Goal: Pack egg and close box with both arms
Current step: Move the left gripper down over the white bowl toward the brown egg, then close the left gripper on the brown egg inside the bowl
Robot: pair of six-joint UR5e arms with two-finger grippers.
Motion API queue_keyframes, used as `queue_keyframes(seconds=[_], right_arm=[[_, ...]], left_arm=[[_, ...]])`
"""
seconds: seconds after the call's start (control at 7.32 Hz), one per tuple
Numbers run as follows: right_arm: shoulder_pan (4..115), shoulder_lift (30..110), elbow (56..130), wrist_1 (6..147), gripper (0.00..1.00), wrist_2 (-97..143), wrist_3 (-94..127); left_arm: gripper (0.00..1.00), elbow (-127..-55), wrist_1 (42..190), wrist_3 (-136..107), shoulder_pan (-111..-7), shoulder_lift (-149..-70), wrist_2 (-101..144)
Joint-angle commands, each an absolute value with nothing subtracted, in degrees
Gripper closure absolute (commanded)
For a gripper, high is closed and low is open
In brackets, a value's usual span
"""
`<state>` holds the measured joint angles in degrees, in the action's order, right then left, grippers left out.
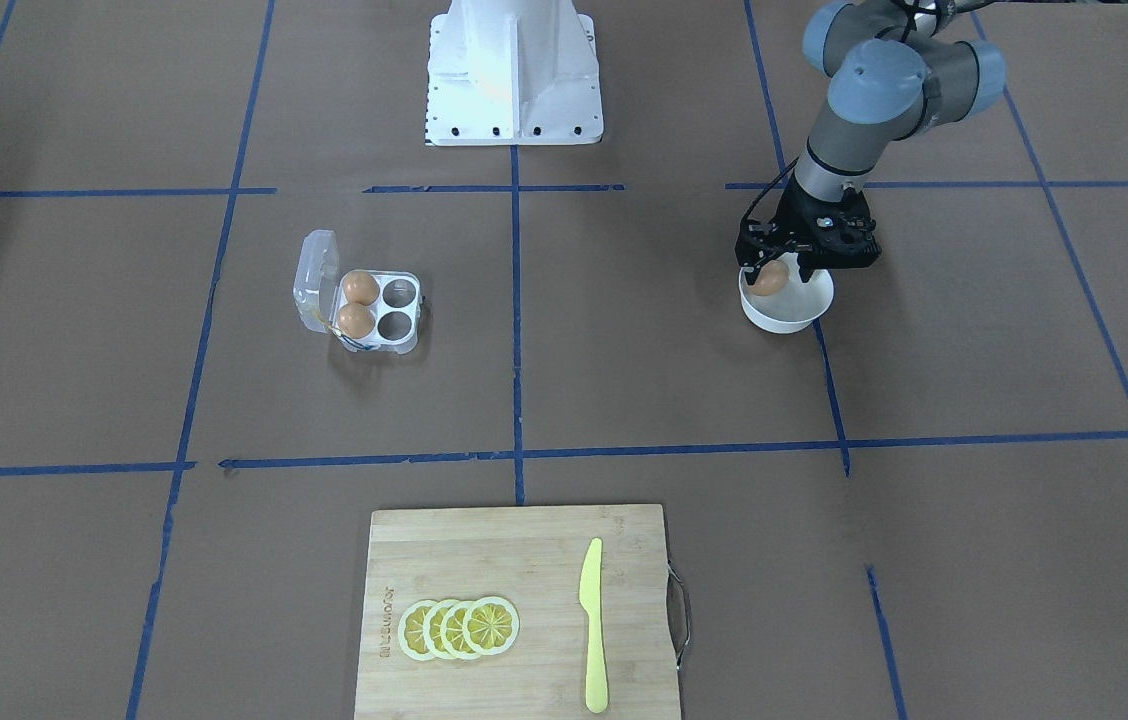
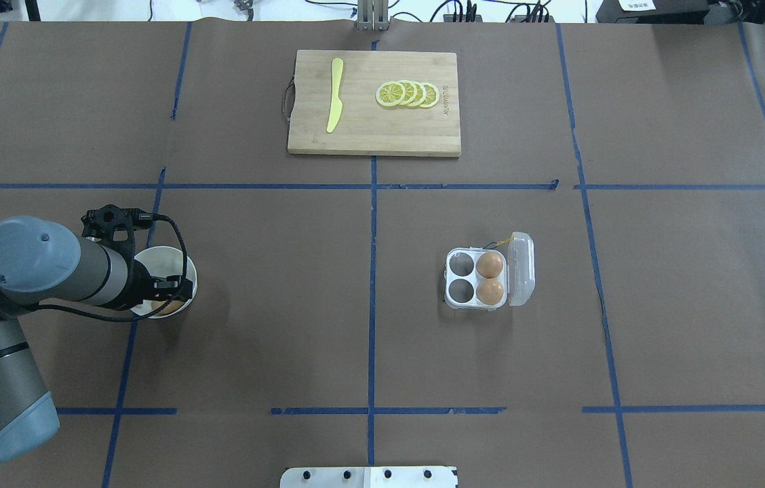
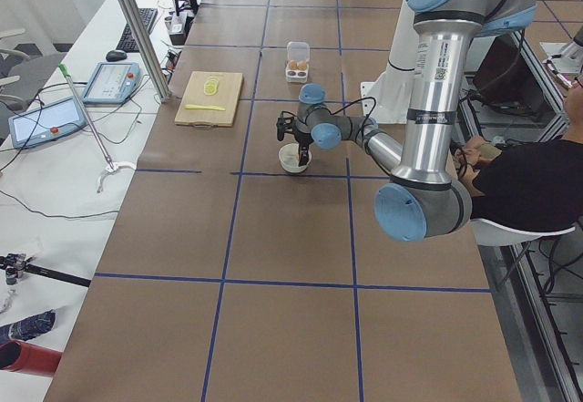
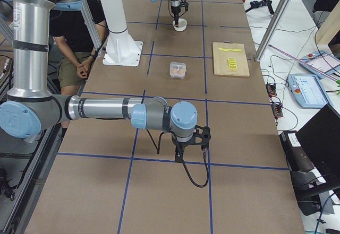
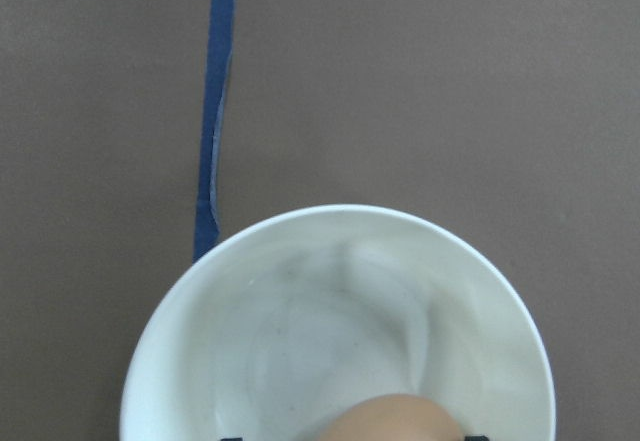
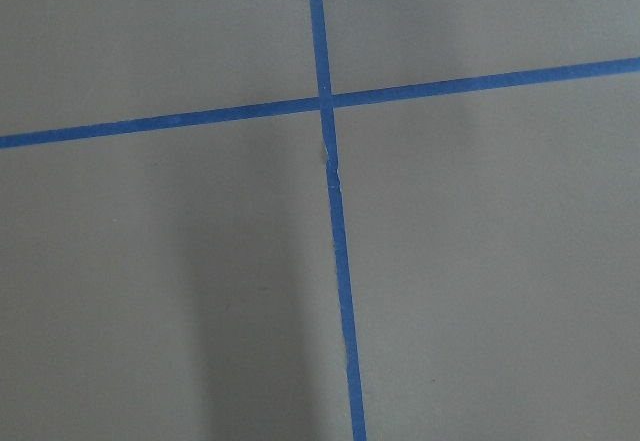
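My left gripper [image 1: 774, 268] is open around the egg [image 1: 770, 279] in the round white bowl [image 1: 804, 310]. In the left wrist view the egg [image 5: 395, 419] sits at the bottom edge between two black fingertips, on the bowl's floor [image 5: 320, 331]. The box [image 1: 402, 305] stands open with its clear lid [image 1: 314, 280] folded back. Two brown eggs [image 1: 358, 303] fill the cups beside the lid; the other two cups are empty. My right gripper [image 4: 189, 141] shows only in the exterior right view, low over bare table, and it is open.
A wooden cutting board [image 1: 484, 550] with lemon slices [image 1: 459, 627] and a yellow knife [image 1: 592, 625] lies at the table's far side. The white pedestal [image 1: 512, 70] stands at the robot's side. Blue tape lines cross the brown table.
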<state>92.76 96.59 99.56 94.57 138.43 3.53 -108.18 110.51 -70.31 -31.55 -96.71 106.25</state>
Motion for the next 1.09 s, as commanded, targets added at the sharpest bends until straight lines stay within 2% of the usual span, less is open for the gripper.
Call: queue_keyframes(seconds=[0.0, 0.14, 0.96], right_arm=[[92.8, 96.6, 99.7, 94.6, 0.0, 138.4, 3.5], [92.7, 96.6, 99.8, 94.6, 0.0, 138.4, 3.5], [92.7, 96.6, 99.8, 94.6, 0.0, 138.4, 3.6]], left_arm=[[0.22, -108.2, 110.5, -70.4, -31.5, -96.7, 106.3], [0.26, -108.1, 110.4, -70.4, -31.5, -96.7, 106.3], [0.27, -107.9, 110.4, -70.8, -30.9, -96.7, 106.3]])
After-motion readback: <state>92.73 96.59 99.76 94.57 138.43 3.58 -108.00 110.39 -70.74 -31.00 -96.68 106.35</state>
